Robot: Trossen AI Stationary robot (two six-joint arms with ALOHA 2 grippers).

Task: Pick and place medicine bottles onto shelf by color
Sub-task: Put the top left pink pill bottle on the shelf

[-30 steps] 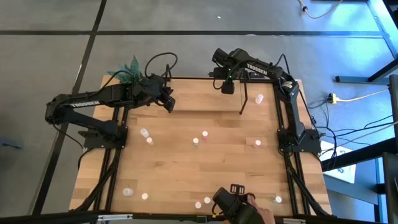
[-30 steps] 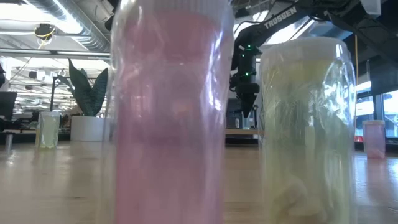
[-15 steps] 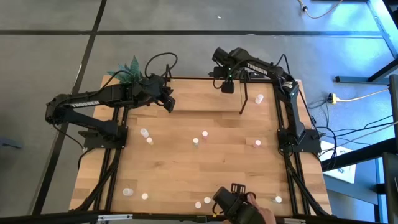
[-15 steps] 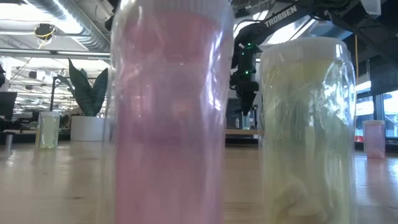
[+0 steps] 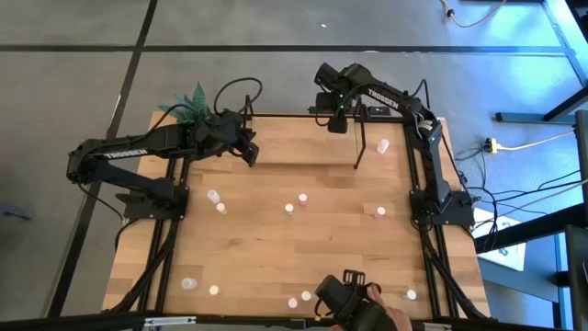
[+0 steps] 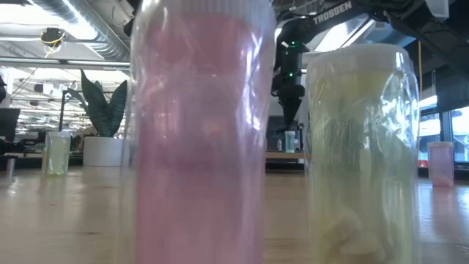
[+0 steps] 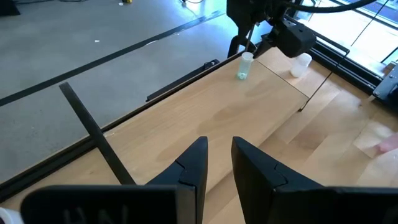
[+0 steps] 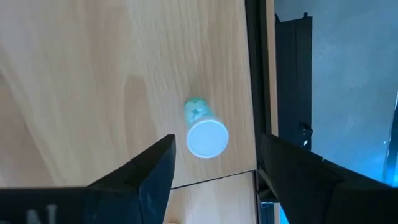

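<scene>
Greenish small cylindrical bottle (image 8: 202,127) stands on the wooden shelf board (image 8: 93,74); I see my right gripper (image 8: 214,163) released above it.

Pale wood-grain shelf board (image 8: 93,74), smooth and matt; the greenish bottle (image 8: 205,132) on it looks like plastic with a white cap. At twelve o'clock, glossy crinkled wrap on the pink bottle (image 6: 201,132).
</scene>
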